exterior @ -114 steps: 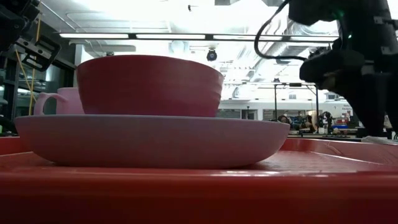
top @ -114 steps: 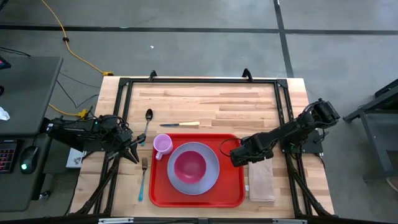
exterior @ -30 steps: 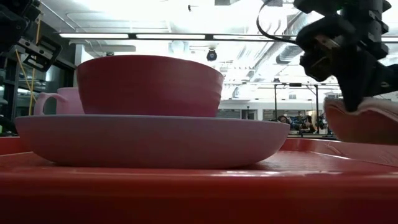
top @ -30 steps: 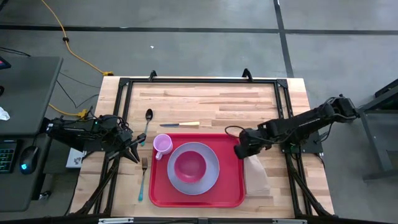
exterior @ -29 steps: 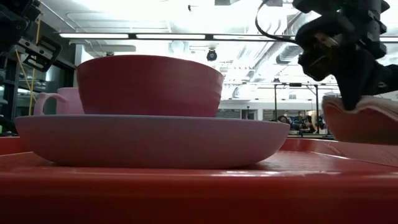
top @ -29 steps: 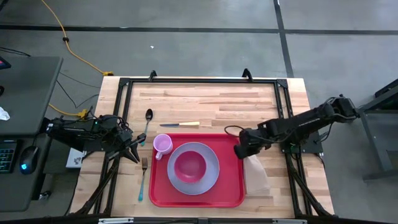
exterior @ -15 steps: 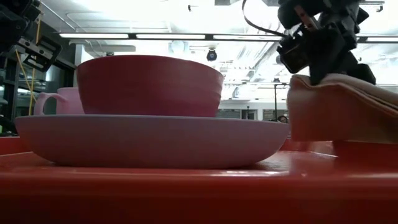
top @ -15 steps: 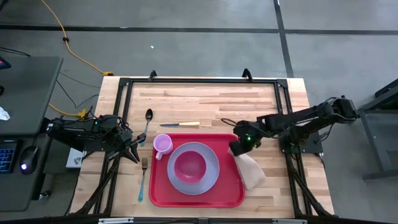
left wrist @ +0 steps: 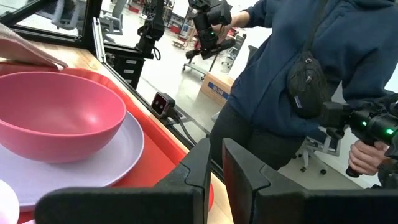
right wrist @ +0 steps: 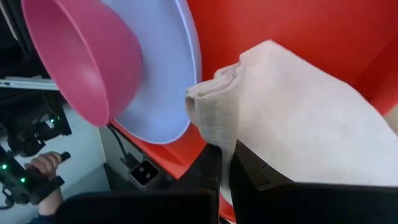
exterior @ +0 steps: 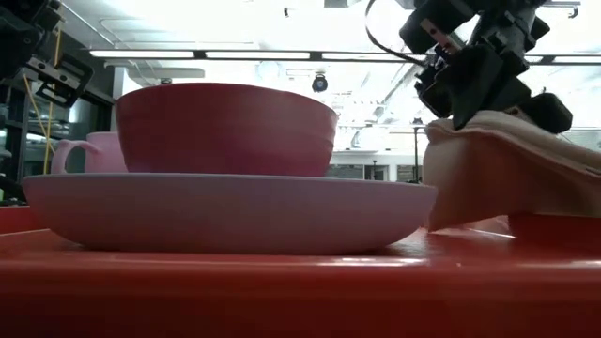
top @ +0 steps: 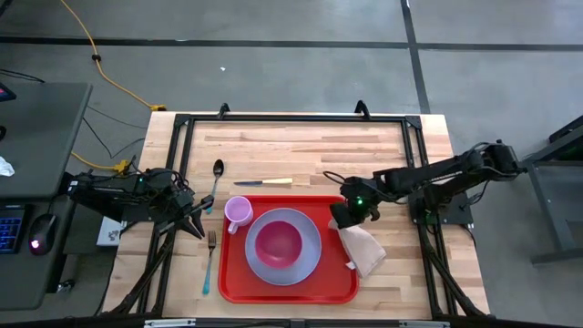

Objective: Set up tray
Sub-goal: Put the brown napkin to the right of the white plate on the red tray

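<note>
Over tray (top: 346, 290), right arm's fingers (top: 342, 221) pinching napkin (top: 364, 250)

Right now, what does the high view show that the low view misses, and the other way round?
Only the high view shows the spoon, knife and fork lying on the wooden table outside the tray, and the left gripper waiting beside the tray's left edge. Only the low view shows the room's ceiling lights behind the table. Both show the pink bowl on the lavender plate, the pink mug, and the right gripper shut on the tan napkin over the tray's right rim.
</note>
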`<control>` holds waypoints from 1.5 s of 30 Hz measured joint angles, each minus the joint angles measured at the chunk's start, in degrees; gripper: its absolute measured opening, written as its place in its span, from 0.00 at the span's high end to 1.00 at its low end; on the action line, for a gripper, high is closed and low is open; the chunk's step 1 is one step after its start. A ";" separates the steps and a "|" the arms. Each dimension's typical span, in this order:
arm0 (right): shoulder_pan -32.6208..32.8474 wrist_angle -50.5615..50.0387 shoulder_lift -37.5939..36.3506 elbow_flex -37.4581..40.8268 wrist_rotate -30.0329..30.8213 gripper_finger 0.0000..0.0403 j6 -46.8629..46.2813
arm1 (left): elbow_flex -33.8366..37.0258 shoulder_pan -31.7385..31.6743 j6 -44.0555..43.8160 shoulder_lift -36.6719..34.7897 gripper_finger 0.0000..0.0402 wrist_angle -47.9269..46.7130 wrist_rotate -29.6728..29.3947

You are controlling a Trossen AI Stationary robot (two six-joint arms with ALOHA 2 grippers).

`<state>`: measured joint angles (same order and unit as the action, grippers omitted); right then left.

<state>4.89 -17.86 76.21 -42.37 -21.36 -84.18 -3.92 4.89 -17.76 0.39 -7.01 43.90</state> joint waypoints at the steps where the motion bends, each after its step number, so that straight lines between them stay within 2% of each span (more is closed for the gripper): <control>1: 0.00 0.79 0.82 0.00 0.04 1.00 -0.32 | 0.00 0.00 0.00 0.01 0.82 0.00 0.00; 11: 0.02 9.66 7.59 0.00 3.49 1.00 -3.29 | 0.00 0.02 -0.04 -0.01 0.82 0.00 -0.02; 16: 0.04 9.68 7.75 0.00 7.22 1.00 -5.97 | 0.00 0.00 -0.04 0.01 0.82 0.00 -0.01; 28: 0.68 12.37 7.75 0.00 20.86 1.00 -9.16 | 0.00 0.00 -0.04 0.00 0.82 0.00 -0.02; 45: 7.30 8.50 7.75 0.00 29.64 1.00 -13.37 | -0.02 0.00 0.80 0.01 0.82 -0.02 -0.02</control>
<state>12.19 -9.37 83.96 -42.37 8.28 -97.54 -3.95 4.89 -16.96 0.40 -7.03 43.88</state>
